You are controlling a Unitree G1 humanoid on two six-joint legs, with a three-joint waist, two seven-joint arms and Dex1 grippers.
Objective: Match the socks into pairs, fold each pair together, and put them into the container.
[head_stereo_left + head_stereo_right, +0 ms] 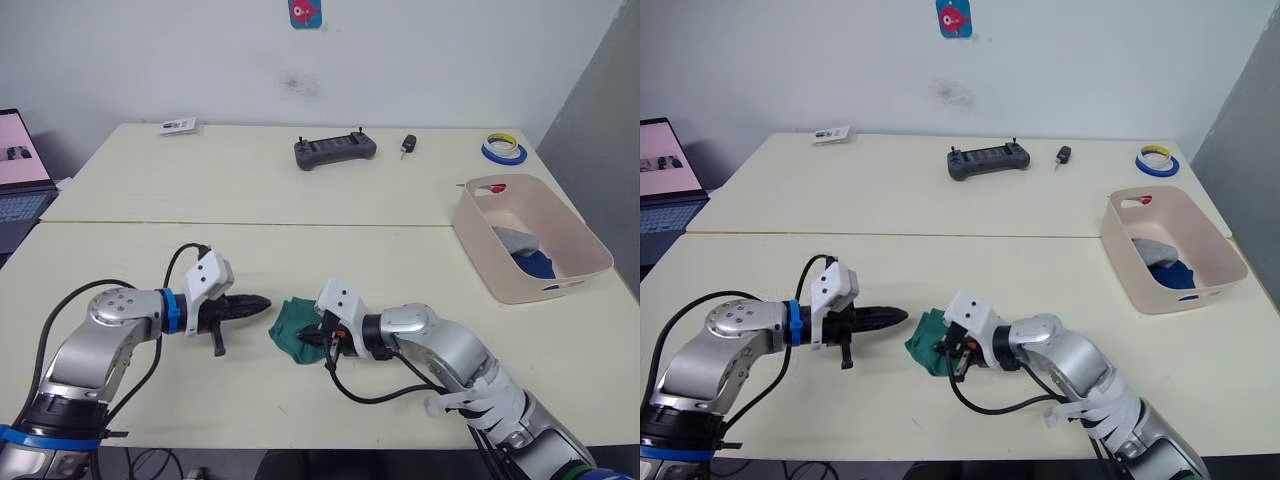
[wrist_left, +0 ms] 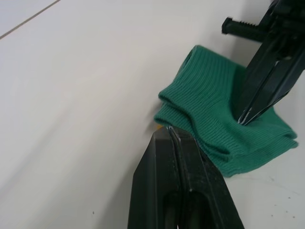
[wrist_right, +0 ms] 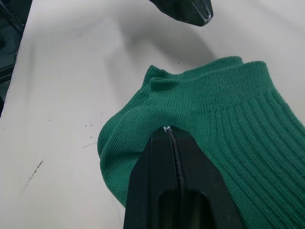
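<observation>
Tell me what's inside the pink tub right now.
The container holds a grey sock and a dark blue sock at its near end. Its near wall hides anything lower down.

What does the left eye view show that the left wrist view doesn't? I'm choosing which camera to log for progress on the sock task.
Left eye view alone: the container with a grey sock and a dark blue sock inside, plus a controller and tape roll on the far table. Left wrist view alone: the ribbed knit and stacked edges of the green socks. Both: those socks, the shut left pincer beside them, and the right pincer touching them.
</observation>
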